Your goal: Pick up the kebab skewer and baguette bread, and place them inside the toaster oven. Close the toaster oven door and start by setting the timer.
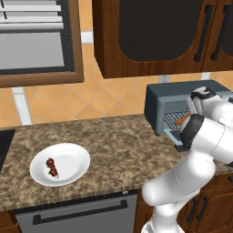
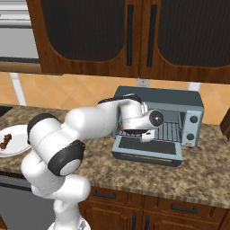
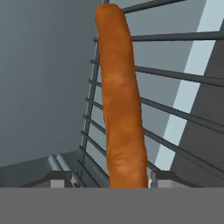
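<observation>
Baguette bread (image 3: 120,96) lies on the wire rack (image 3: 183,100) inside the toaster oven (image 2: 157,121), running from six o'clock up to twelve in my hand view, right between my two finger tips (image 3: 59,180), one at seven o'clock and one at five. My gripper (image 3: 108,181) has its tips standing just clear of the loaf on both sides, so the jaws are parted and I grip nothing. From the left base view the orange end of the bread shows on the rack at about nine o'clock of my wrist. The toaster oven door (image 2: 146,150) hangs folded down flat in front of the opening, and my hand reaches in over it. The oven's two knobs sit on its front panel at three o'clock of the opening. Kebab skewer (image 1: 52,167) rests on the white plate (image 1: 73,159), well apart from the oven, far out at nine o'clock along the speckled counter (image 1: 113,141).
</observation>
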